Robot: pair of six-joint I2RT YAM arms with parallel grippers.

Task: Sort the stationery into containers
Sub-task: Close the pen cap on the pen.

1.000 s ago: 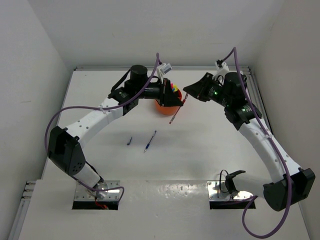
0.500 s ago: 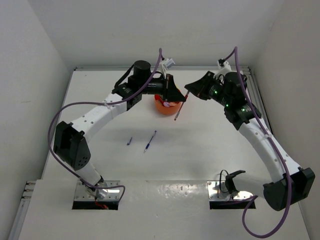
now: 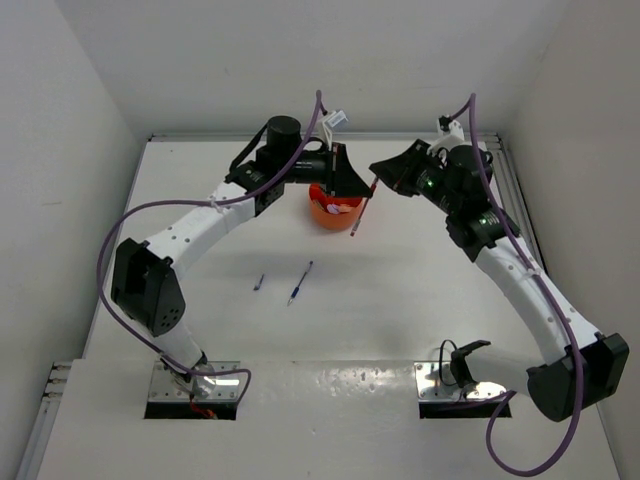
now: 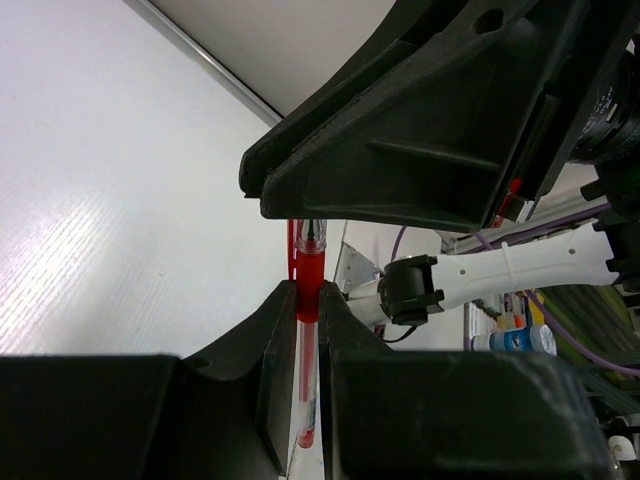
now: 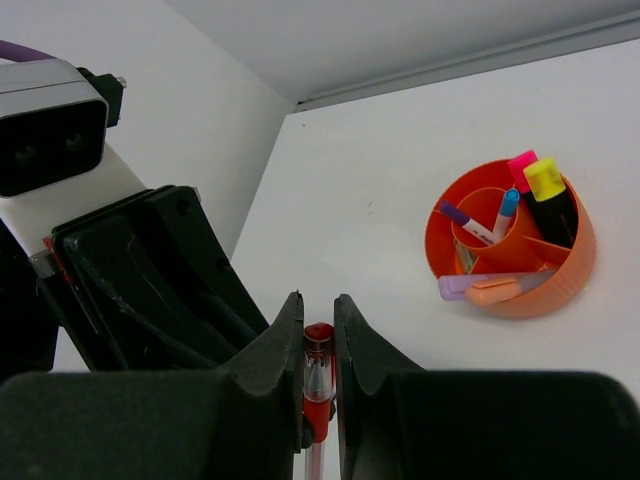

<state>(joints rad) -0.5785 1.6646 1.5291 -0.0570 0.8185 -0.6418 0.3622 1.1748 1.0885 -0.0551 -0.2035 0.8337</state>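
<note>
i've got left jaws and right jaws both clamped on the same thin red plastic pen (image 3: 361, 212), up in the air just beside the round orange plastic tub (image 3: 322, 216). a thin blue pen (image 3: 300, 283) lies on the white tabletop (image 3: 400, 300).

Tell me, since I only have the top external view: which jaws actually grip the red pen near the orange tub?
Observer: The left wrist view shows the left gripper with its jaws shut on the red pen.
Operator: So the right one is free?
Observer: No. The right wrist view shows the right gripper clamping the same pen near its end.
Operator: What sits in the tub?
Observer: In the orange tub, the pink-capped highlighter and the yellow-capped highlighter share one compartment, and a blue-capped pen stands in the central cup.
</note>
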